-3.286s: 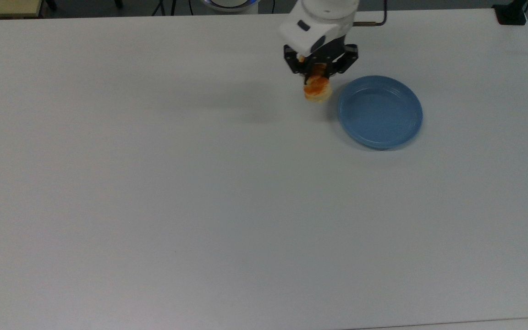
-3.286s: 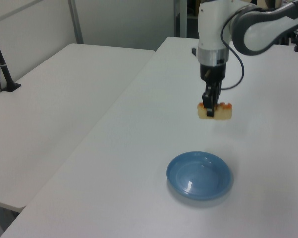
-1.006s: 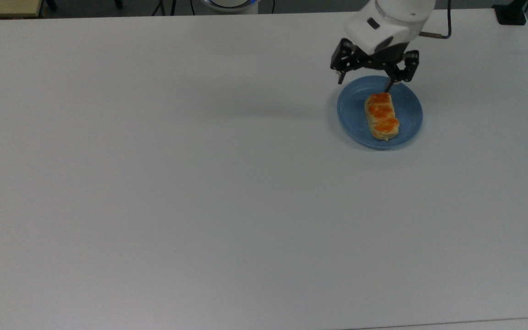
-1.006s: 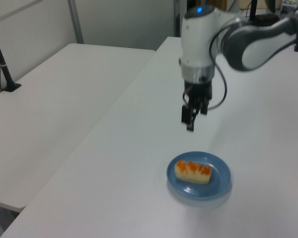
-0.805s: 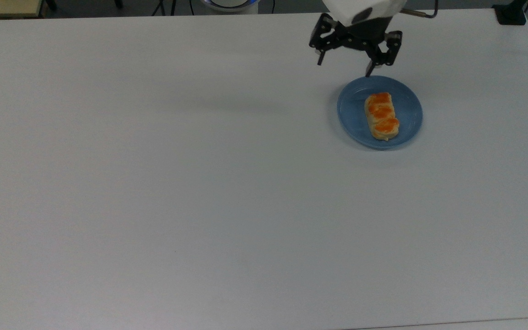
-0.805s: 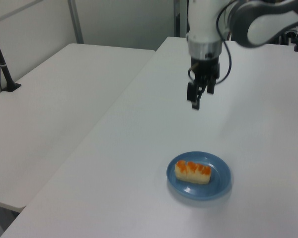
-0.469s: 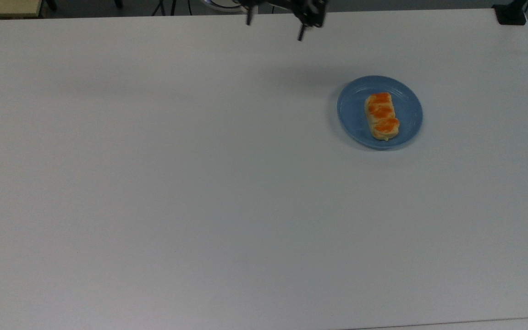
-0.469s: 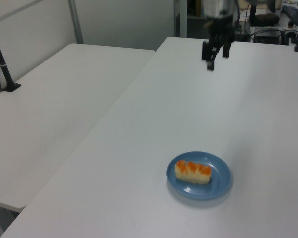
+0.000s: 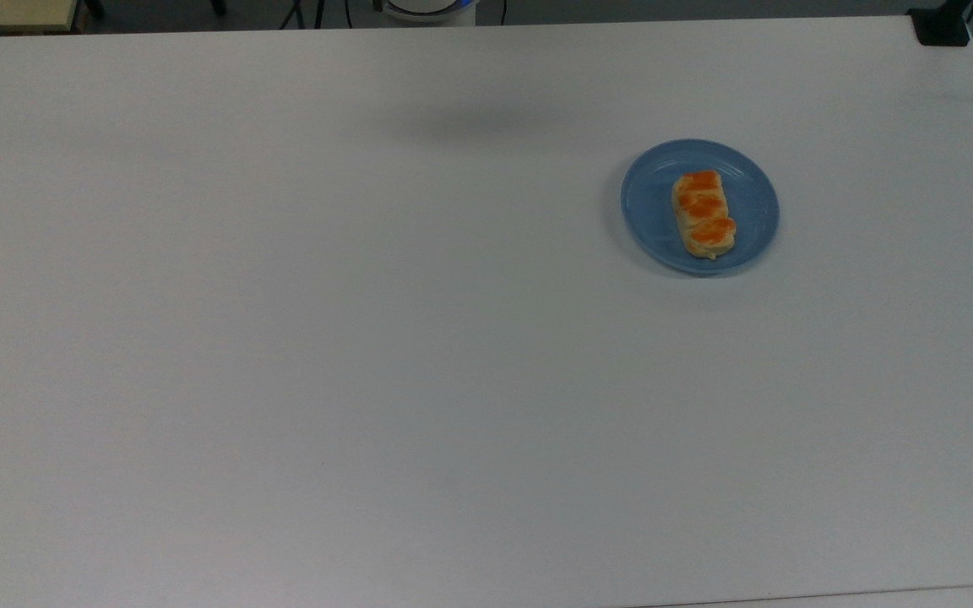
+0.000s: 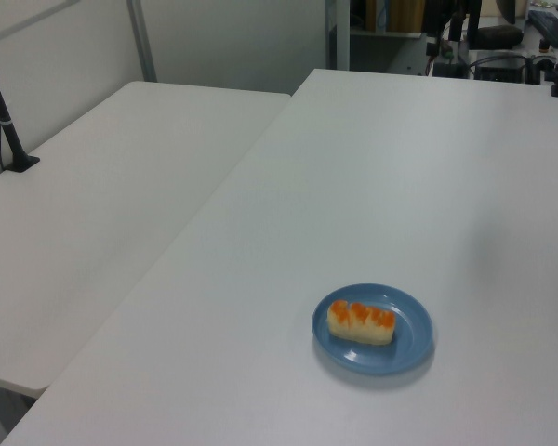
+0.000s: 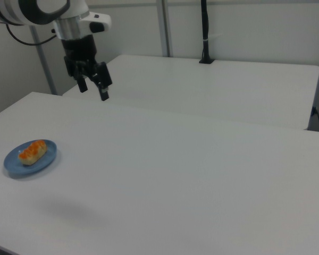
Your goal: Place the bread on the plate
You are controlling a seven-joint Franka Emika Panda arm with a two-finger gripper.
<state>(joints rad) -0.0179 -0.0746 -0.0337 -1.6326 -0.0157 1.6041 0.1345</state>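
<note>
The bread (image 9: 703, 213), a pale roll with orange-glazed patches, lies flat on the blue plate (image 9: 649, 203) at the top view's right. In the left view the bread (image 10: 361, 321) rests across the middle of the plate (image 10: 409, 342). The right view shows the bread (image 11: 32, 151) on the plate (image 11: 46, 160) at its far left, and my gripper (image 11: 92, 91) hangs open and empty high above the table, well away from the plate.
The white table (image 9: 368, 338) stretches wide around the plate. A second white table (image 10: 112, 186) adjoins it in the left view. A black post (image 11: 204, 32) stands on the far table in the right view.
The gripper let the bread go onto the plate, then rose and drew away, leaving the top and left views. The bread and plate have stayed still over the last second.
</note>
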